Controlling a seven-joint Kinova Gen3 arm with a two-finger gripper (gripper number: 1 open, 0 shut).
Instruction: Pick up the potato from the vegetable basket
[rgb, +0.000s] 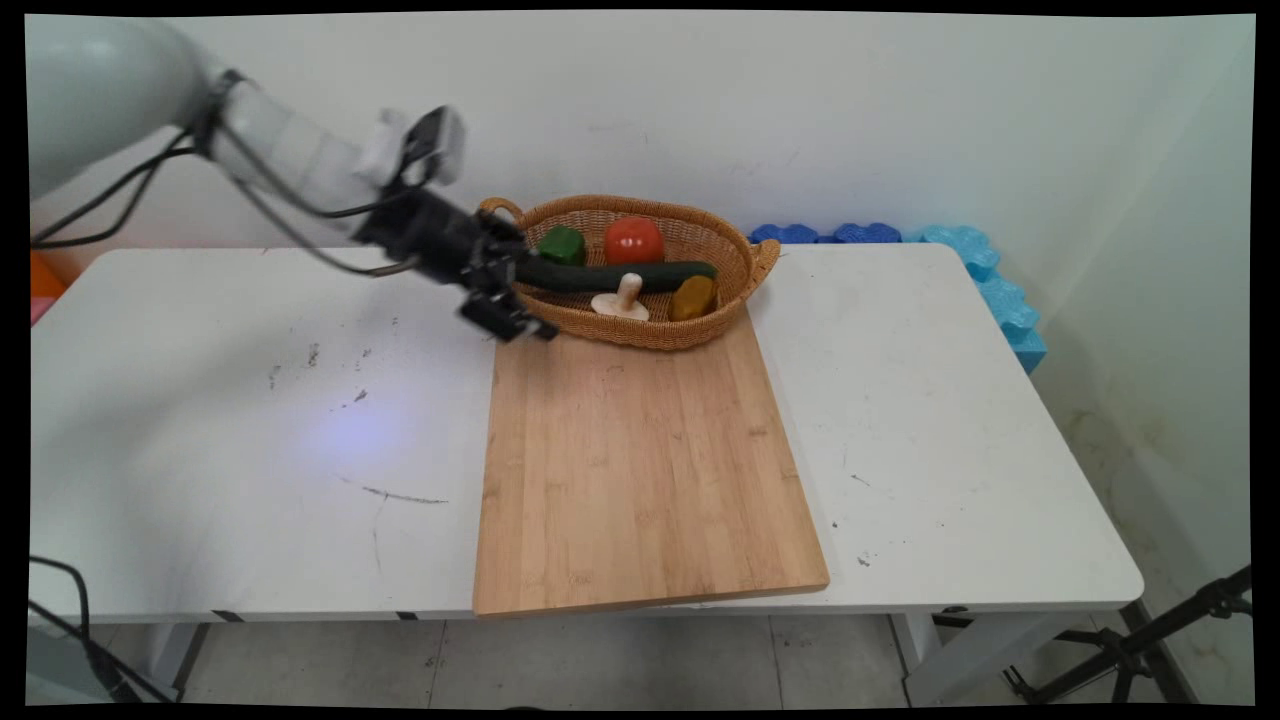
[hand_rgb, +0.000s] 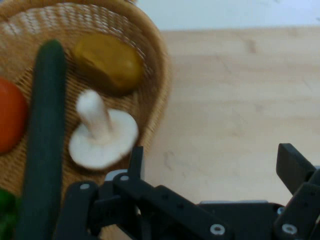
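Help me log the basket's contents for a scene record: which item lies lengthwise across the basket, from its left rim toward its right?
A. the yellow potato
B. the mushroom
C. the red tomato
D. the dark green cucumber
D: the cucumber stretches across the basket in the main view, with the mushroom in front of it.

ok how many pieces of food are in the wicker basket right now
5. In the basket: green pepper back left, tomato back centre, cucumber lying across the middle, mushroom in front of it, yellow-brown potato front right. The pincer may hide something at the left end.
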